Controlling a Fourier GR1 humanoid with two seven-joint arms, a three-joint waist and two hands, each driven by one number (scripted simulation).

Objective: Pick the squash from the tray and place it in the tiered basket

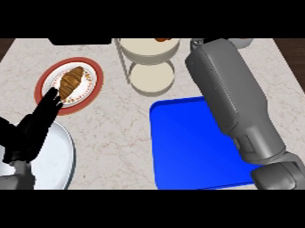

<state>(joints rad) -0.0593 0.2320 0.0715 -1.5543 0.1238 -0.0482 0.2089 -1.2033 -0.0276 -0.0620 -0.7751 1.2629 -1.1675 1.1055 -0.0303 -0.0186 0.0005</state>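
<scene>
One squash point(162, 39) (perhaps) in tiered basket point(151, 79)

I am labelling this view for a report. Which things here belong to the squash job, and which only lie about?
Belong to the job:
- blue tray
- tiered basket
- right forearm, stretched toward the basket; its hand and the squash are not seen

Only lying about:
- red-rimmed plate with a pastry
- grey plate
- left hand, resting open

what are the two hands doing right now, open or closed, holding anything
Left hand: open, fingers straight, holding nothing, at the view's lower left.
Right hand: hidden beyond its forearm near the tiered basket; cannot be told.
</scene>
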